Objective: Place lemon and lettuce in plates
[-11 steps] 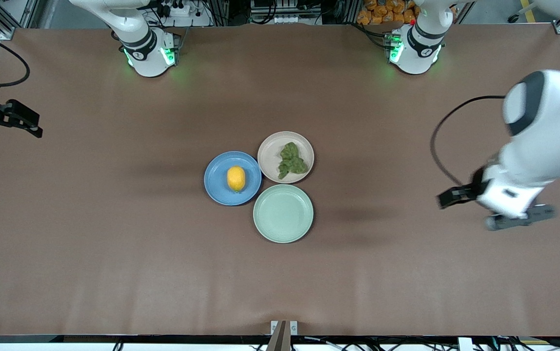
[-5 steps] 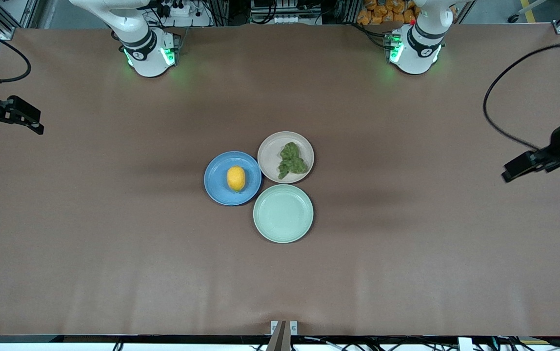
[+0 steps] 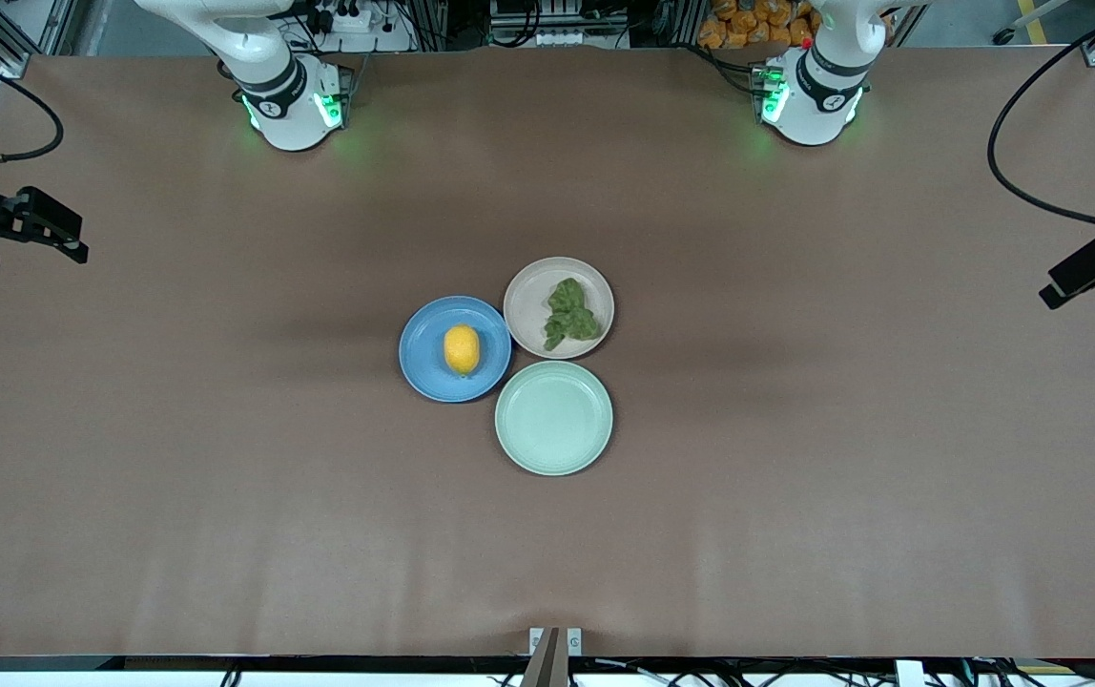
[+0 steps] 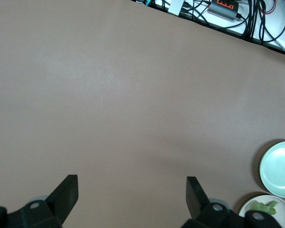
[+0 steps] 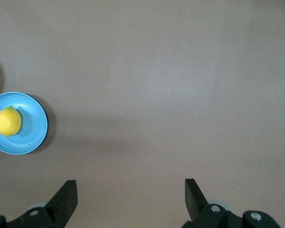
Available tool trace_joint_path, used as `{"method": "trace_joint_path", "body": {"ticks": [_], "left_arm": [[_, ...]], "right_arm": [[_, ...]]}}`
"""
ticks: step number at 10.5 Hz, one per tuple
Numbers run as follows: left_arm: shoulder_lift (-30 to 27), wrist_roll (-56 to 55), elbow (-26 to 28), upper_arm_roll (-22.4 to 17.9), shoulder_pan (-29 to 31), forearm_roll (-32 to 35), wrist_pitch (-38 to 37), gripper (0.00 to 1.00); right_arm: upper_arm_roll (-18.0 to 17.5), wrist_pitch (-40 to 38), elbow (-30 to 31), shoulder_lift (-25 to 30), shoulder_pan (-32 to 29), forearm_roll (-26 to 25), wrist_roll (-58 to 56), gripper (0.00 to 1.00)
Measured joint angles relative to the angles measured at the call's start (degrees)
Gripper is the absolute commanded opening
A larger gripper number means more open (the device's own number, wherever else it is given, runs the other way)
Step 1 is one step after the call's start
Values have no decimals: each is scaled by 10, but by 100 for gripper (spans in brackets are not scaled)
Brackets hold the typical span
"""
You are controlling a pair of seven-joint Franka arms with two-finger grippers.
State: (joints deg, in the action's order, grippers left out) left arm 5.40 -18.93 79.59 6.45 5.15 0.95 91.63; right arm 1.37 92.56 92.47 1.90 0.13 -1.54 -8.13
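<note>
The lemon [image 3: 462, 349] lies on the blue plate [image 3: 423, 370] at the table's middle. The lettuce [image 3: 570, 313] lies on the beige-pink plate [image 3: 526, 291] beside it. My left gripper [image 4: 131, 187] is open and empty, high over bare table at the left arm's end [image 3: 1093, 267], far from the plates. My right gripper [image 5: 130, 190] is open and empty over bare table at the right arm's end [image 3: 50, 229]. The right wrist view shows the lemon [image 5: 8, 121] on the blue plate [image 5: 34, 129]. The left wrist view shows the lettuce [image 4: 266, 207] on its plate [image 4: 249, 205].
An empty mint-green plate [image 3: 554, 417] touches both other plates on the side nearer the front camera; it also shows in the left wrist view [image 4: 279, 169]. Brown table covering stretches wide around the three plates. A black cable [image 3: 1015, 181] loops above the left arm's end.
My left arm has swung away from the plates toward its end of the table and risen. The right arm has barely moved. The lemon and lettuce stay on their plates.
</note>
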Motion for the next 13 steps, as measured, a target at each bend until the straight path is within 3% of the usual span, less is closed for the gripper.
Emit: {"method": "trace_joint_path", "body": {"ticks": [7, 13], "left_arm": [[0, 2, 12, -7, 7, -5, -16, 100], [0, 76, 12, -8, 11, -5, -17, 100]], "right_arm": [[5, 3, -1, 0, -1, 0, 0, 100], [6, 20, -1, -6, -4, 0, 0, 100]]}}
